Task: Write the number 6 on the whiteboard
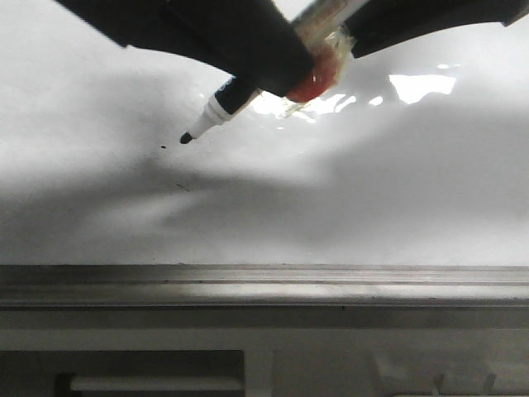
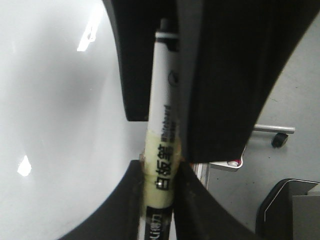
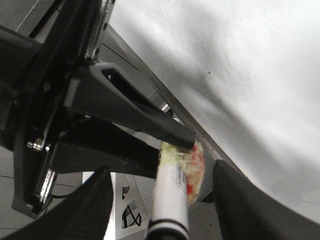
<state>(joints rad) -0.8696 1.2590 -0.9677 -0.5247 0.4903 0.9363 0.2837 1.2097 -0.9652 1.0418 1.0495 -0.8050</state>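
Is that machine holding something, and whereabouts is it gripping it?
Yes: the left gripper is shut on a whiteboard marker, clamped on its taped barrel, tip exposed. The right gripper looks open.

Marker (image 1: 216, 109) barrel hidden behind dark jaws — rear end cut off, perhaps taped.

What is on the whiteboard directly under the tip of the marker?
Under the marker tip, the whiteboard shows only a tiny dark speck, shadow and faint scratches; no 6 is visible. The left gripper covers the board higher up.
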